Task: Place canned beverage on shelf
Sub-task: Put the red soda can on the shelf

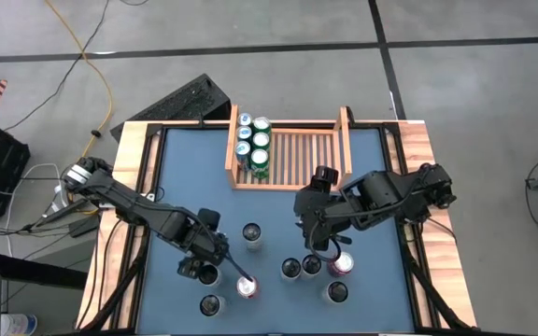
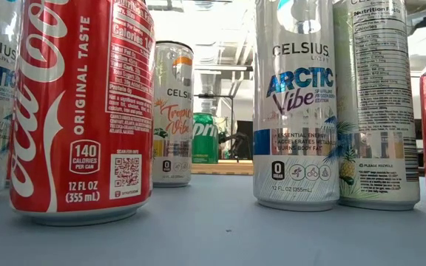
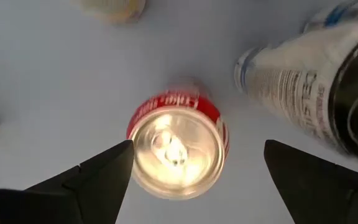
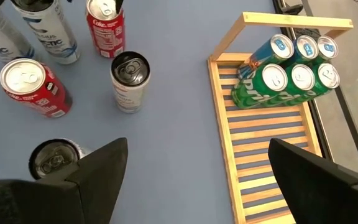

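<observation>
Left end effector (image 3: 194, 171) hangs wide open and empty over the upright red can (image 3: 178, 144) on the bench (image 1: 180, 177): centre it, descend straight, grip mid-body, then carry to the shelf (image 1: 302, 159) beside the green cans (image 1: 253, 145); right end effector (image 4: 194, 171) open, idle.

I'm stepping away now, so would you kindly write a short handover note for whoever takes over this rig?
Left gripper: open, poised over a red cola can near the table's middle; nothing held.
Right gripper: open, empty, above the loose cans.
Shelf: six green and blue cans stand at its left end; the rest is bare slats.
Left to do: about nine loose cans on the blue table still need shelving.
</observation>
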